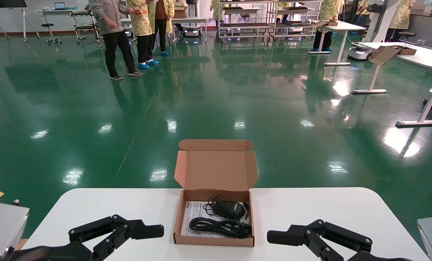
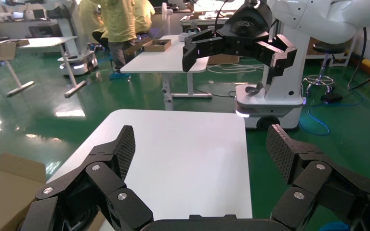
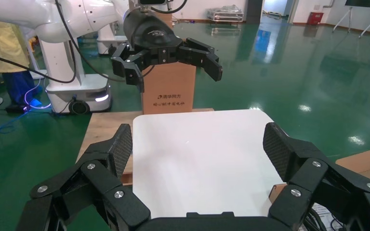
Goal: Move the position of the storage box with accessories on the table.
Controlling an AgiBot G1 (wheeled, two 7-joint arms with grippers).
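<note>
White table [image 1: 310,210] w/ storage box [image 1: 214,242] at centre near far edge, lid up at the far side. L gripper [image 1: 149,232] & R gripper [image 1: 283,237] flank it, fingers spread, holding nothing. Inside: paper sheet [image 1: 196,214], cable [image 1: 219,226], mouse [image 1: 232,208]

Robotics lab, green floor [image 1: 201,94], gowned staff [image 1: 140,29]

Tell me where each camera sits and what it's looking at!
Head view: on the robot's head, looking down at the storage box on the table; left gripper and right gripper show.
Left wrist view: across the table, between its open fingers.
Right wrist view: the same, opposite way, fingers open.
Both wrist views share the table; each shows the other gripper.
</note>
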